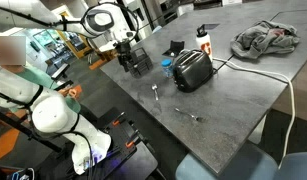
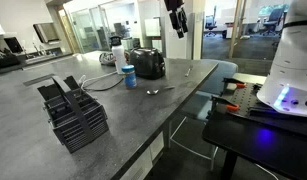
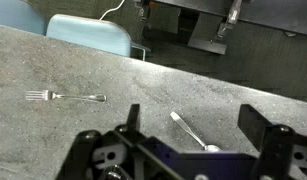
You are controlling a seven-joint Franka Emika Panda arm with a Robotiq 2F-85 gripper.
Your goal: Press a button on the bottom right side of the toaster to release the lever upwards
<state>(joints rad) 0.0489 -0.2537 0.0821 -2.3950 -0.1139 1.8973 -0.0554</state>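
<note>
Hovering gripper [image 2: 177,30], jaws spread, empty | toaster [image 1: 193,70] upright, long axis apparently across the table [image 1: 243,95]

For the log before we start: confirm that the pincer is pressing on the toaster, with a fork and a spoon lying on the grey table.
Wrong in one point: the pincer is not pressing on the toaster; in an exterior view it hangs in the air, apart from it. The fork and the spoon do lie on the grey table.

The toaster [image 1: 193,70] is small, black and glossy, boxy with rounded top edges. It stands upright on the grey worktop [image 1: 243,100], well in from its edges.
</note>
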